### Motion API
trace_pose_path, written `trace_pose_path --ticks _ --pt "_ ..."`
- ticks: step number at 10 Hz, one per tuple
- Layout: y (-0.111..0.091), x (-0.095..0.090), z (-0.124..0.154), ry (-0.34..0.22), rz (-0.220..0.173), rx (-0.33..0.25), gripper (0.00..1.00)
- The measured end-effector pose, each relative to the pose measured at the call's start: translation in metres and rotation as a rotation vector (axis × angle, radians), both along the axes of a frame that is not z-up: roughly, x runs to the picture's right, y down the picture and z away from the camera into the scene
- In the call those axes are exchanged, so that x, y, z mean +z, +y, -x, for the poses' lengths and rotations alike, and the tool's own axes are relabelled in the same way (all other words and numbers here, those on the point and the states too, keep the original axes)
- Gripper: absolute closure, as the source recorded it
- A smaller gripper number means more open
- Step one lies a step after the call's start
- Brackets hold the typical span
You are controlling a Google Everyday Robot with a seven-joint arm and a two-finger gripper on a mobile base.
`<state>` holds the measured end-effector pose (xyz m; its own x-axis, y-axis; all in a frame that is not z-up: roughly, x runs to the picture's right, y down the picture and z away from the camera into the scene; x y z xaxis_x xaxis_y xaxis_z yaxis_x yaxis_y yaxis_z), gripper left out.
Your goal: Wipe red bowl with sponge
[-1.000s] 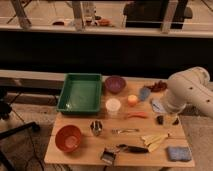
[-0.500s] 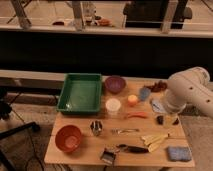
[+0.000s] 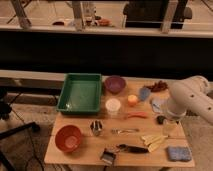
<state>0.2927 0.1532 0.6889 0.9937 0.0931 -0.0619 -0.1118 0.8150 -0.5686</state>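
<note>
Red bowl (image 3: 68, 138): round, open side up, interior showing, upright on the front-left area of the table (image 3: 115, 141), close to the front edge and in front of the near edge of the green tray. Sponge (image 3: 176, 153): flat, rectangular, blue-grey pad lying on the front-right corner of the table, well apart from the bowl. Gripper (image 3: 162, 120): high over the right side of the table, behind the sponge, touching neither item.

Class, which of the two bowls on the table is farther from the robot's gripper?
The round red bowl at the front-left corner; the round purple bowl by the green tray lies nearer the gripper, on the right.
</note>
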Motion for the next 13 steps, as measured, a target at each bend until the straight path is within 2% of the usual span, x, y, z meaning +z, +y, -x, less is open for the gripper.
trace_pose_path --ticks 6,9,13 --pt "0.048 0.015 0.005 -0.010 0.038 -0.012 0.20" --pt "0.084 0.029 -0.005 -0.021 0.073 -0.008 0.20" --pt "0.106 0.035 -0.015 -0.033 0.102 0.010 0.20"
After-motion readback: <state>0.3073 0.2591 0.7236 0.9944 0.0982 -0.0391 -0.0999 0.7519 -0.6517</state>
